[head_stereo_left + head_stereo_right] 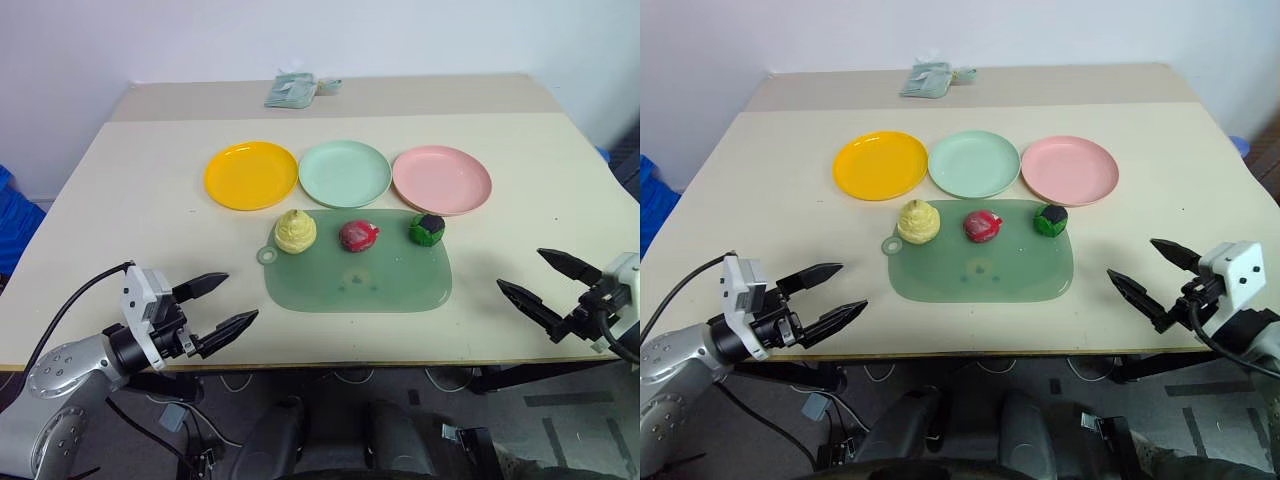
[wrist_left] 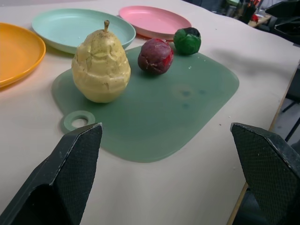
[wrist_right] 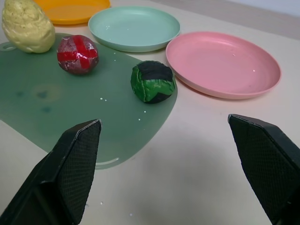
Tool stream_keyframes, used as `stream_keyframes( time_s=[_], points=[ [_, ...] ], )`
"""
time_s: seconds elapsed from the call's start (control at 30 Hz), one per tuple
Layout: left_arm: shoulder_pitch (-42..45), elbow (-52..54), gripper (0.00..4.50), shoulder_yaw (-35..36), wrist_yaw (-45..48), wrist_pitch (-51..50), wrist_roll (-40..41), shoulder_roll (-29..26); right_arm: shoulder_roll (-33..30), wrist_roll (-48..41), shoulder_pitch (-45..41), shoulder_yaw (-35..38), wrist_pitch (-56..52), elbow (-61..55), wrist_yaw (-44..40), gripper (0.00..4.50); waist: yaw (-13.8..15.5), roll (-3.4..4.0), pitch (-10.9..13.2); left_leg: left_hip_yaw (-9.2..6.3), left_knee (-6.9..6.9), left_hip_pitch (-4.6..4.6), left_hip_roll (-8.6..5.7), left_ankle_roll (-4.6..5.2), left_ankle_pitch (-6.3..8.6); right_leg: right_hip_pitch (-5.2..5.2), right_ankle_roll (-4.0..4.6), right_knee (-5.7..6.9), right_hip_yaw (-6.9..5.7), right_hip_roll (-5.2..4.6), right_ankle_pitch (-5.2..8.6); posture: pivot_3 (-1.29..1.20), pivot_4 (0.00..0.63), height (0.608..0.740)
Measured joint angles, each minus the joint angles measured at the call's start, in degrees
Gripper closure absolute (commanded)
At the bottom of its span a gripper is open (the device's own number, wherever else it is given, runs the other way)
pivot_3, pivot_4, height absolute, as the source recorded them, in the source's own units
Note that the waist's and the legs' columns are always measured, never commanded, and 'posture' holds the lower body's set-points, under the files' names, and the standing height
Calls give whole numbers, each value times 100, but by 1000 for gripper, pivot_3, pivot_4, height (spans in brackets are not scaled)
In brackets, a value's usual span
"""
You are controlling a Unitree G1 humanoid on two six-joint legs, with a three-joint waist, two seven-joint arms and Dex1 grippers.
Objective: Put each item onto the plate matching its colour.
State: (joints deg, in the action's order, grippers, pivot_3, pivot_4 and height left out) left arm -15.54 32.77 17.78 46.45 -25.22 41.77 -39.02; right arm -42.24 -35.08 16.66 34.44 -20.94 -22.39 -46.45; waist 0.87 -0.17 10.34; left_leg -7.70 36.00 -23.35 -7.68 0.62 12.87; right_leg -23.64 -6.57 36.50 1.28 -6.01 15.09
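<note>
Three items sit in a row along the far edge of a translucent green mat (image 1: 360, 275): a pale yellow pear (image 1: 295, 232) on the left, a red lump (image 1: 359, 236) in the middle, a dark green lump with black patches (image 1: 426, 229) on the right. Behind them stand the orange-yellow plate (image 1: 251, 175), the mint green plate (image 1: 344, 173) and the pink plate (image 1: 441, 179), all bare. My left gripper (image 1: 218, 306) hovers open over the table's near left edge. At the near right edge my right gripper (image 1: 548, 286) is open too, holding nothing.
A crumpled greenish cloth (image 1: 293, 90) lies at the back of the table, beyond a seam in the tabletop. Bare tabletop (image 1: 130, 210) stretches between each gripper and the mat. Something blue (image 1: 15, 215) stands on the floor off the table's left side.
</note>
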Motion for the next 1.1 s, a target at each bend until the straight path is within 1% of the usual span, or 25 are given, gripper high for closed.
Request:
stream_keyframes(
  time_s=[0.53,0.67,0.73,0.83,0.9,0.93,1.03,1.1],
  points=[
    [309,0,0,-48,-292,-148,-18,-41,23,-1,-353,-212,-109,9,0,76,0,1,0,0,-1,1,1,2,1,5,1,-11,-2,1,-2,0,150,740],
    [515,-6,0,-26,-440,-185,29,50,23,3,-441,-229,-74,42,-68,76,0,1,0,-1,0,1,1,2,1,7,0,-12,-3,2,-3,0,150,740],
    [530,-58,0,-18,-524,-186,-20,59,23,2,-522,-261,-69,67,-109,76,-7,1,-1,0,-1,1,1,3,2,6,0,-13,-3,2,-4,0,150,740],
    [789,-272,0,-80,-842,-251,-267,106,37,-33,-755,-447,-70,83,-186,76,-6,1,-1,-1,0,2,5,3,2,7,2,-13,-4,7,-7,0,150,740],
    [1031,-355,0,-136,-1095,-371,-301,239,73,-154,-951,-585,-78,80,-235,76,-5,2,-1,0,2,2,5,3,2,8,-1,-15,-3,7,-9,0,150,740],
    [1251,-362,0,-218,-1291,-482,-299,394,85,-240,-1130,-727,-108,74,-271,76,2,1,0,-1,3,1,5,3,2,10,-4,-18,-4,8,-12,0,150,740],
    [1568,-362,0,-480,-1551,-719,-304,510,145,-400,-1408,-1017,-119,-4,-360,76,6,0,-1,-1,3,1,5,3,2,10,-18,-20,-5,9,-20,0,150,740],
    [1744,-373,0,-632,-1761,-867,-316,692,198,-436,-1552,-1179,-117,4,-422,76,2,0,0,-1,2,1,5,3,2,10,-20,-22,-4,9,-22,0,150,740]
  ],
)
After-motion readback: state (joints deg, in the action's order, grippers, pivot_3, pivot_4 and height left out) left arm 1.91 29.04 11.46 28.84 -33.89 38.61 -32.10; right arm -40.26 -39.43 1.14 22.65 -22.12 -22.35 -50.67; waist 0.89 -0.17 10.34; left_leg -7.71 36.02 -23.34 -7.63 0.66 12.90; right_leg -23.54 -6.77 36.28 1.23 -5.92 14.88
